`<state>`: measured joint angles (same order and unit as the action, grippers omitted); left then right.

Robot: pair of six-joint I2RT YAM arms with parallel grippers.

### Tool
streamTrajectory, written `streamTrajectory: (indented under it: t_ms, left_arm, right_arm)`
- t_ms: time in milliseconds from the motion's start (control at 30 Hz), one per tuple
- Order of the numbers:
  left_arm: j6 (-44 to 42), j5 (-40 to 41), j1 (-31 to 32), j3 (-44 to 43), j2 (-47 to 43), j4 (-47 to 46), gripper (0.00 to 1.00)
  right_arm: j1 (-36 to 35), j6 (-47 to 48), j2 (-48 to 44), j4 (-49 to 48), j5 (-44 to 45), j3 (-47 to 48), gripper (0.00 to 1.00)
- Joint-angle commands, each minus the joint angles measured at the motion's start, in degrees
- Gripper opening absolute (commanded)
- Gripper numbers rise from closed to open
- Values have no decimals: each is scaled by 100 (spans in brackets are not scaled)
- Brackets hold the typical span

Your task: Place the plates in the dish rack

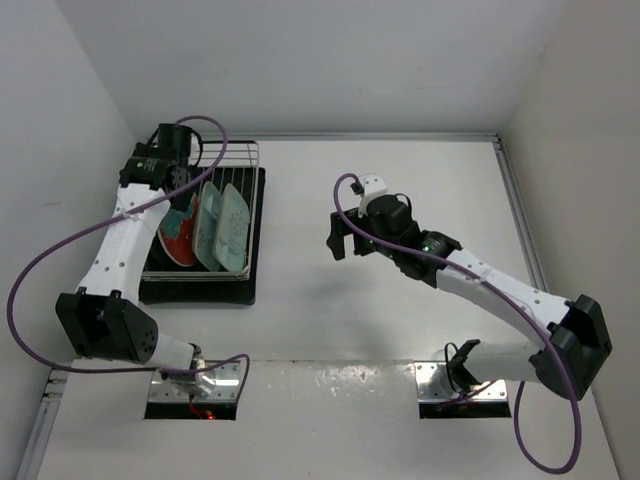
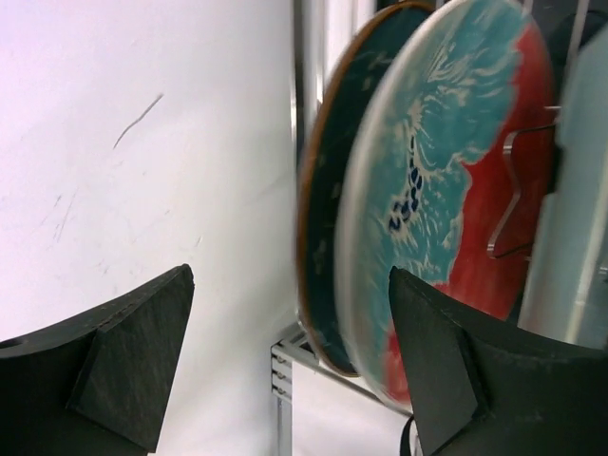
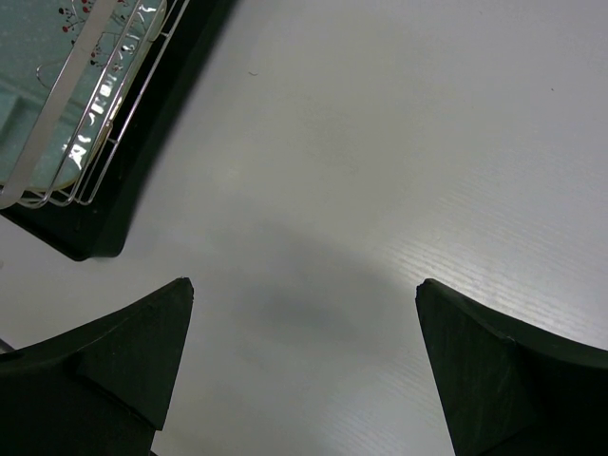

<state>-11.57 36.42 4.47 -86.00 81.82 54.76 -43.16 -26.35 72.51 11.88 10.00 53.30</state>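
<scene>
- The left hand [image 2: 290, 275] has its fingers [image 2: 133, 361] spread wide with nothing between them. The rim of the red plate [image 2: 446, 171] comes close to one finger, and I can't tell whether it touches.
- That red plate stands on edge in the rack [image 1: 235, 160], just off the hand. The teal plate [image 2: 328, 190] stands on edge right behind it.
- Seen from above, this hand sits at the rack's far left corner, so it is much the nearer hand to the plates.
- The mint plates [image 1: 232, 215] lean side by side further right in the rack. Their long axes run near to far, the same way as the rack.
- The right hand [image 3: 304, 285] is also spread wide and holds nothing. It hangs over bare table [image 3: 399, 171], well apart from the rack, which lies off to its left.
- The left wrist view shows the teal plate, which the arm hides from above. The view from above shows no plate out on the table. The right wrist view catches only a rack corner with part of a mint plate in it, and the black tray [image 3: 157, 123].
- I can't find the small leaf plate in any view; it may be hidden under the left arm.
- My guess is that loading is all but done. If so, the left hand's next move is to draw away from the plate faces without nudging them.
</scene>
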Motion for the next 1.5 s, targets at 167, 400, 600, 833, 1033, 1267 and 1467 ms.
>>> streamTrajectory:
  t_ms: [167,400,600,833,1033,1267,1467]
  left_arm:
    - [-64,76,-166,-180,-272,-97,87]
    - [-64,-311,-60,-900,-491,-97,92]
    - [146,-426,-622,-1306,-877,25,94]
    - [383,-224,-2263,70,-1860,26,97]
    - [560,-224,-3512,2081,-2618,-833,98]
    - [744,-1233,-4515,2791,-2857,-1443,98]
    - [280,-2674,-5368,2710,-2601,-1250,98]
  right_arm:
    - [18,-72,-246,-89,64,-48,100]
    - [79,-20,-246,25,64,49,100]
    - [509,-116,-457,148,-129,23,100]
    - [1702,-125,-703,-36,-753,-302,100]
    - [2434,-204,-844,-186,-1184,-671,100]
    - [2646,357,-1134,-72,-1492,-873,100]
    - [2479,446,-1371,-264,-1440,-1242,100]
